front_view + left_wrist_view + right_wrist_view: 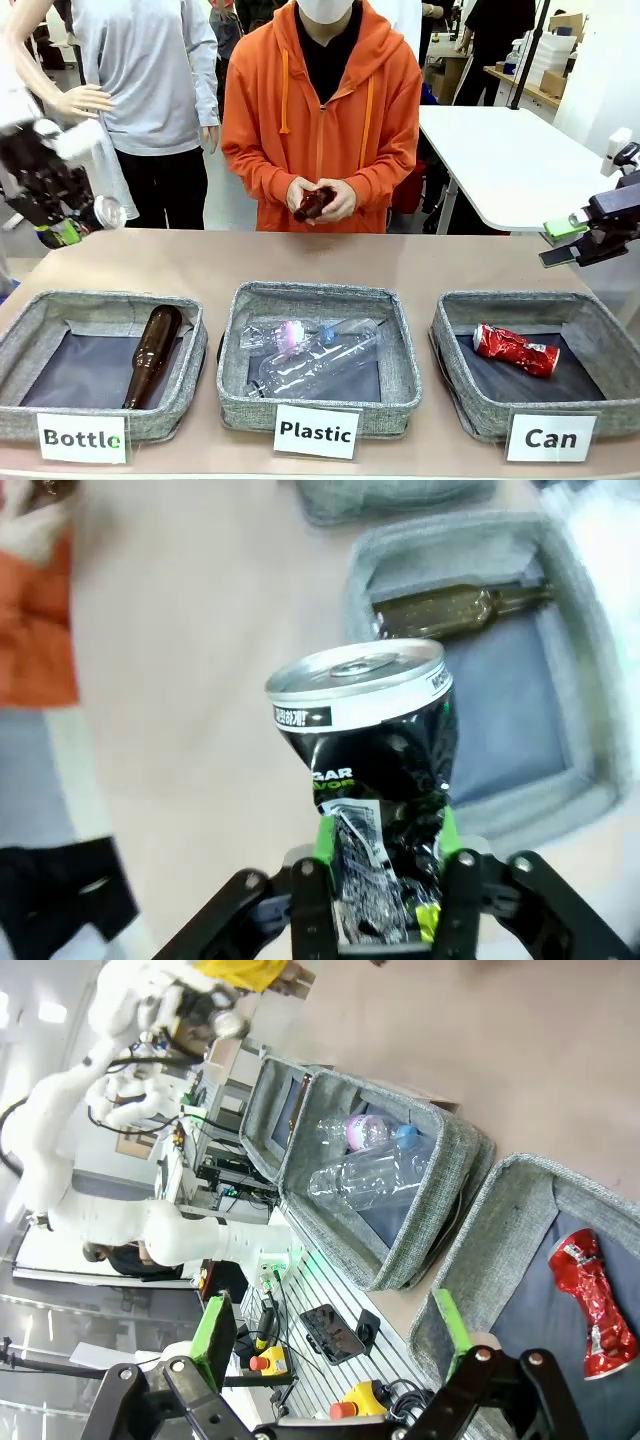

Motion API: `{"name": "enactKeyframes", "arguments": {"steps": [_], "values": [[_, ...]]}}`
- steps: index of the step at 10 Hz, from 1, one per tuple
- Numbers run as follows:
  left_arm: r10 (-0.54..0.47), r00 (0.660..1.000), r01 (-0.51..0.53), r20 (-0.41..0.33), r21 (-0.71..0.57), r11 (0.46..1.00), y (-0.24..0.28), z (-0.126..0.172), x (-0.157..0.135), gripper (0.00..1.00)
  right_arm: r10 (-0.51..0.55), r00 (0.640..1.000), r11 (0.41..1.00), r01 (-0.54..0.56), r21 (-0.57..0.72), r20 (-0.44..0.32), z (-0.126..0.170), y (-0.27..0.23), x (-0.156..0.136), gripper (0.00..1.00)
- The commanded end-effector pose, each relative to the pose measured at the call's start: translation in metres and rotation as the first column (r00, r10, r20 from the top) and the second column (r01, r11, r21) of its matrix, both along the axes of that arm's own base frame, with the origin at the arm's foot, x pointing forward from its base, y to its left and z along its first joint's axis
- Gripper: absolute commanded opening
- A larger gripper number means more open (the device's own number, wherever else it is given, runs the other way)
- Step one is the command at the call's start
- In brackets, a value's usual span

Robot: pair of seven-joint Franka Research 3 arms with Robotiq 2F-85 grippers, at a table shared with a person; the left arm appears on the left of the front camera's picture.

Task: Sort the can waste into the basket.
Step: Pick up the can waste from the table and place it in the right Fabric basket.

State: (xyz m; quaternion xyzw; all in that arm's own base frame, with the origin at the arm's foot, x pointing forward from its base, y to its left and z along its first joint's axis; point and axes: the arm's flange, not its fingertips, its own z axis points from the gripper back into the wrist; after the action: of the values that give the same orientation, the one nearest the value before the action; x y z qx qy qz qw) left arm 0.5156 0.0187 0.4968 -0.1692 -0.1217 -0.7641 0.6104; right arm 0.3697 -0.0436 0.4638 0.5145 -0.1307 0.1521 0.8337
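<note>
**A:** Two cans are to be accounted for. How is the dark one held?

**B:** The dark can (365,750) is pinched at its crumpled lower end between the green pads (322,840) of the left gripper (387,825), with its silver lid pointed away from the wrist. It is held in the air at the table's left side, past the Bottle basket (30,330), where a brown bottle (152,355) is laid.

**A:** And the red one?

**B:** The red can (515,350) is found on the dark base of the Can basket (455,345), toward its far wall. The right gripper (560,243) is held above that basket's far right corner, jaws spread wide, nothing between them.

**A:** What room is left?

**B:** The dark can and the Can basket are kept well apart by the Plastic basket (232,350), in which clear bottles (320,362) are laid. Bare tabletop (300,262) is seen beyond all three rims, up to the person's hands (340,200), in which a second bottle (313,203) is held. The near half of the Can basket's base is uncovered.
</note>
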Motion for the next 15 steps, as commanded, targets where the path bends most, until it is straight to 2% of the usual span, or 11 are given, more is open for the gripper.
{"name": "enactKeyframes", "arguments": {"steps": [1,4,5,6,8,9,10,11,12,13,15], "values": [[-0.089,0.996,0.09,0.013,-0.121,0.989,-0.009,-0.007,-0.056,0.0,0.013,1.0,1.0,-0.013,0.002,0.014,0.001,-0.002,0.001,0.99],[-0.027,1.0,0.027,0.002,-0.085,0.996,-0.006,0.017,-0.037,0.0,0.013,1.0,1.0,-0.013,0.002,0.014,0.001,-0.002,0.001,0.99],[-0.055,0.998,0.056,0.008,-0.142,0.988,-0.011,0.014,-0.065,0.41,0.013,1.0,1.0,-0.013,0.002,0.014,0.001,-0.002,0.001,0.99],[-0.271,0.96,0.25,-0.074,-0.219,0.943,-0.019,0.001,-0.037,0.41,0.013,1.0,1.0,-0.013,0.002,0.014,0.001,-0.002,0.001,0.99],[-0.223,0.971,0.206,-0.091,-0.165,0.965,-0.038,0.025,-0.03,0.41,0.013,1.0,1.0,-0.013,0.002,0.014,0.001,-0.002,0.001,0.99],[-0.239,0.97,0.23,-0.042,-0.148,0.962,0.027,0.048,-0.046,0.41,0.013,1.0,1.0,-0.013,0.002,0.014,0.001,-0.002,0.001,0.99],[-0.021,0.999,0.013,-0.045,-0.182,0.983,0.126,0.063,-0.083,0.41,0.013,1.0,1.0,-0.013,0.002,0.014,0.001,-0.002,0.001,0.99],[0.133,0.985,-0.15,-0.106,-0.176,0.973,0.23,0.061,-0.155,0.41,0.013,1.0,1.0,-0.013,0.002,0.014,0.001,-0.002,0.001,0.99],[0.149,0.985,-0.163,-0.086,-0.19,0.968,0.276,0.048,-0.215,0.41,0.013,1.0,1.0,-0.013,0.002,0.014,0.001,-0.002,0.001,0.99],[0.199,0.979,-0.204,-0.045,-0.241,0.949,0.288,0.039,-0.25,0.41,0.013,1.0,1.0,-0.013,0.002,0.014,0.001,-0.002,0.001,0.99],[0.292,0.955,-0.255,0.046,-0.367,0.894,0.284,0.019,-0.272,0.41,0.013,1.0,1.0,-0.013,0.002,0.014,0.001,-0.002,0.001,0.99]]}}
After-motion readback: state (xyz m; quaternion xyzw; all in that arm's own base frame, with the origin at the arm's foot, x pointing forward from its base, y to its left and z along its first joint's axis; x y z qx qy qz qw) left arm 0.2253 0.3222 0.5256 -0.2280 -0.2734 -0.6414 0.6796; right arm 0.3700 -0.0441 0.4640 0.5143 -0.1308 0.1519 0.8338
